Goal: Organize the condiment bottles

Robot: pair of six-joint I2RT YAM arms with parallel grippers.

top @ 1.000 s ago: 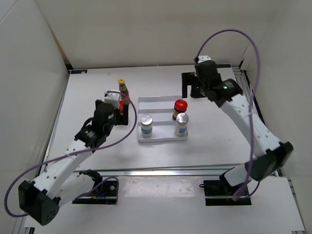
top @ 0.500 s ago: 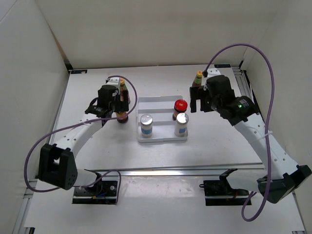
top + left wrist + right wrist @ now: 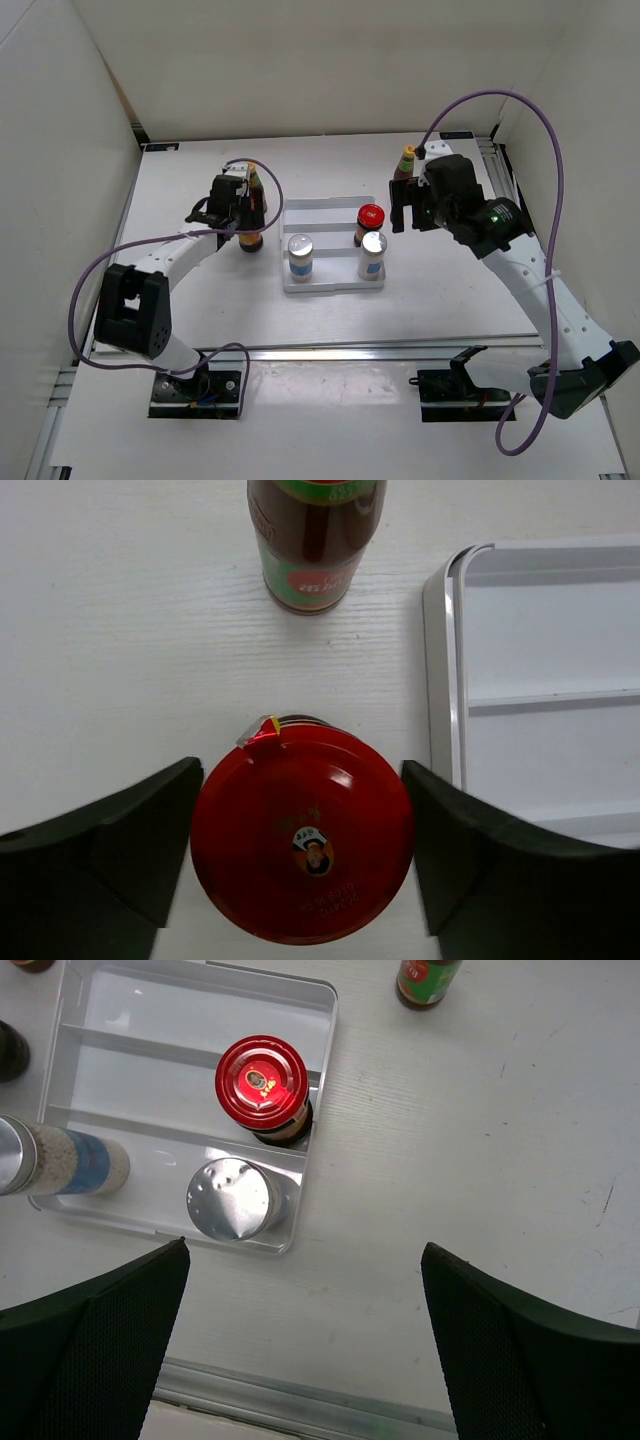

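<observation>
A squat red-lidded jar (image 3: 302, 840) stands on the table left of the tray, and it also shows in the top view (image 3: 250, 240). My left gripper (image 3: 247, 222) (image 3: 302, 855) is down over it, with its fingers (image 3: 130, 850) starting to close from both sides. A slim yellow-capped sauce bottle (image 3: 253, 178) (image 3: 312, 545) stands just behind. My right gripper (image 3: 408, 208) (image 3: 305, 1340) is open and empty, right of the tray. The second sauce bottle (image 3: 407, 160) (image 3: 425, 980) stands behind it. The tray holds the other red-lidded jar (image 3: 371, 217) (image 3: 262, 1078) and two shakers (image 3: 300, 252) (image 3: 372, 248) (image 3: 232, 1198).
The white ridged tray (image 3: 330, 288) (image 3: 325, 1000) (image 3: 440, 660) lies mid-table, with its far and middle-left compartments unoccupied. White walls enclose the table on three sides. A metal rail (image 3: 330, 350) runs along the near edge.
The left gripper came down around the jar. The right arm pulled back from the far side, uncovering the sauce bottle there.
</observation>
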